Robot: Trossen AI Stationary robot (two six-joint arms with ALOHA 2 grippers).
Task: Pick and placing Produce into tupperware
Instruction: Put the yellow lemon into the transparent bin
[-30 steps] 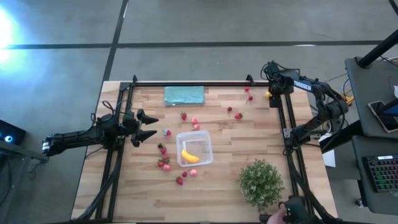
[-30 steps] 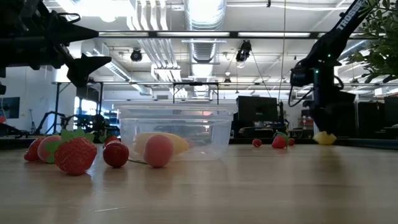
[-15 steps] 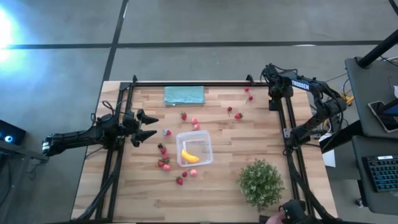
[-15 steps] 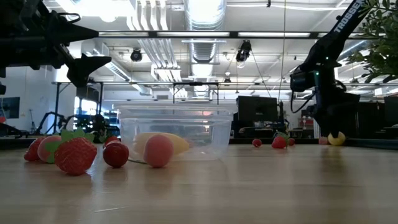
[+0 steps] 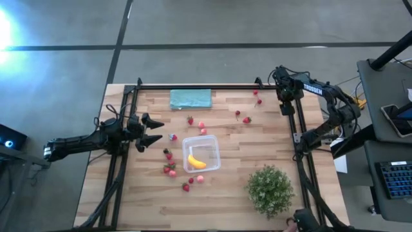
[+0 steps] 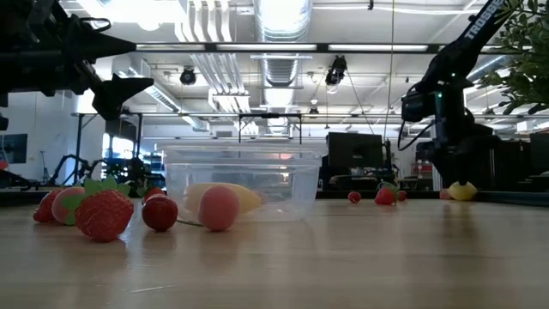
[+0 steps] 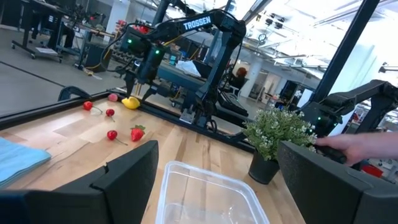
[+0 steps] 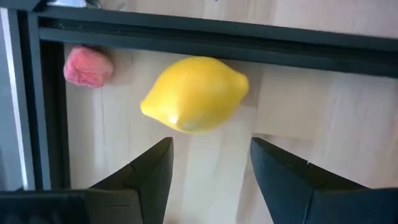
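Dark left gripper hovers at middle left of the high view with fingers spread wide and empty, the clear tupperware at centre holds a banana among scattered strawberries, and the right gripper, parted, hangs over the lemon at upper right.

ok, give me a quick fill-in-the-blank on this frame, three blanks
1. The only fruit inside the tupperware is a ____.
2. The right pincer hangs open just above a yellow ____.
3. The flat teal cloth lies at the table's ____ edge, seen from the robot.

Missing words: banana; lemon; far
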